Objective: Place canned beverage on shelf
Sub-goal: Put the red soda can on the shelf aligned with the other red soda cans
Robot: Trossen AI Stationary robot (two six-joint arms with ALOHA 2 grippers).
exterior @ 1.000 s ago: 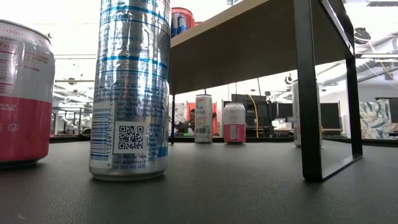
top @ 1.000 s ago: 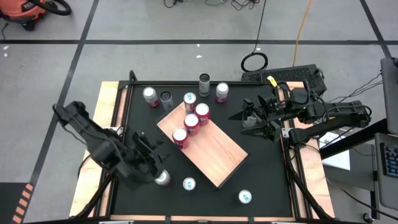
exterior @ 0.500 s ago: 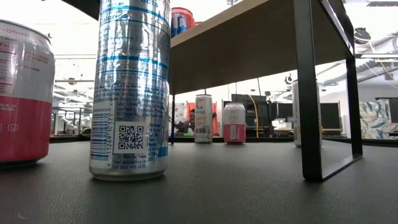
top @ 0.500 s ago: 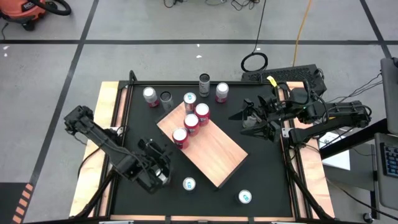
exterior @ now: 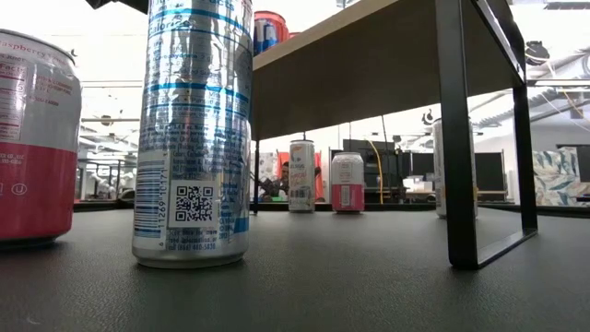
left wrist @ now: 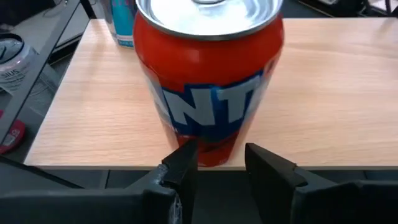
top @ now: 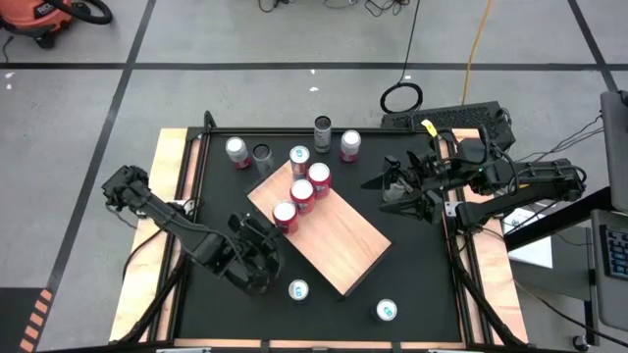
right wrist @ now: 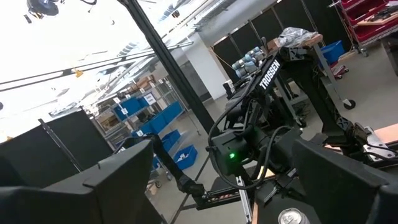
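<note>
The shelf (top: pixel 329 235) is a pale wooden slab on black legs, set slantwise on the black table. Several cans stand on its far-left half. The nearest of them, an orange-red can with white letters (left wrist: pixel 208 81) on blue, stands upright by the shelf's near-left edge (top: pixel 284 216). My left gripper (top: pixel 260 267) points at this can from the table's near left. Its fingers (left wrist: pixel 221 162) stand a narrow gap apart with nothing between them, their tips just short of the can's foot. My right gripper (top: pixel 391 191) hangs open in the air over the table's right side (right wrist: pixel 214 186).
Three cans (top: pixel 322 126) and a dark cup (top: pixel 262 155) stand along the table's far edge. Two cans (top: pixel 297 290), (top: pixel 387 310) stand near the front edge. The low view shows a silver-blue can (exterior: pixel 194 138) and a pink can (exterior: pixel 32 138) close by. The shelf's near-right half (top: pixel 348 250) is bare wood.
My left gripper has gone down and toward the shelf's near-left edge, its arm swinging in over the table. It now covers the silver-topped can that stood beside it a second ago. No can has moved.
</note>
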